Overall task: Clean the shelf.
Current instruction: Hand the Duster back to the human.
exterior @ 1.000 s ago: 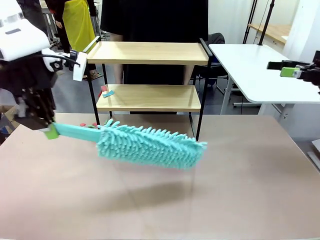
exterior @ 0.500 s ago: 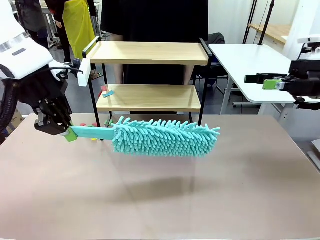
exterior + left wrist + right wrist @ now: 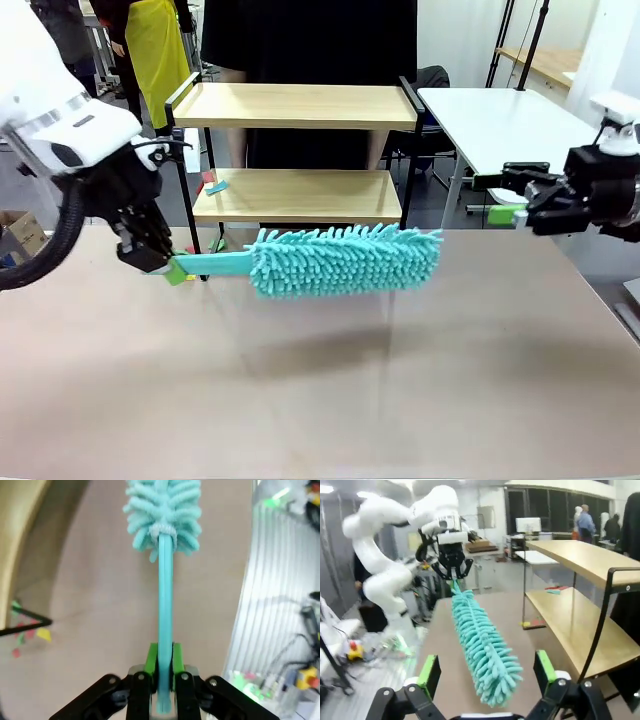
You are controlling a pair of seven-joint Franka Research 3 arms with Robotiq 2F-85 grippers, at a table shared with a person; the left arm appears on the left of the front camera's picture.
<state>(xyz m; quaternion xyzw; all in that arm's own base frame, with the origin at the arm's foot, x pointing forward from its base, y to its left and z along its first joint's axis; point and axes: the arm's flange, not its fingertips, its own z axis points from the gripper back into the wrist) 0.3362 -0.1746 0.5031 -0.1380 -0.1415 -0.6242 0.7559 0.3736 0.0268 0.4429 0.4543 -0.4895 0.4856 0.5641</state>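
since a second ago the left gripper (image 3: 172, 268) has carried the fluffy teal microfibre duster (image 3: 345, 260) down and to the right, level with the lower board. it clamps the handle. right gripper (image 3: 505, 192) has swung in, jaws apart, empty. no wiping yet, i judge. two-tier light-wood shelf in black metal frame (image 3: 300, 105) stands at 12 o'clock; small scraps (image 3: 213, 184) lie on its lower board.

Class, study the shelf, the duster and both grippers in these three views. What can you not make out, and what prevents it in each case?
- Small scraps on the shelf's lower board: too small in the front view to identify.
- Duster head's far end: cut off by the top edge in the left wrist view.
- Right gripper's base: cut off by the bottom edge in the right wrist view.
- Left gripper grips the handle.
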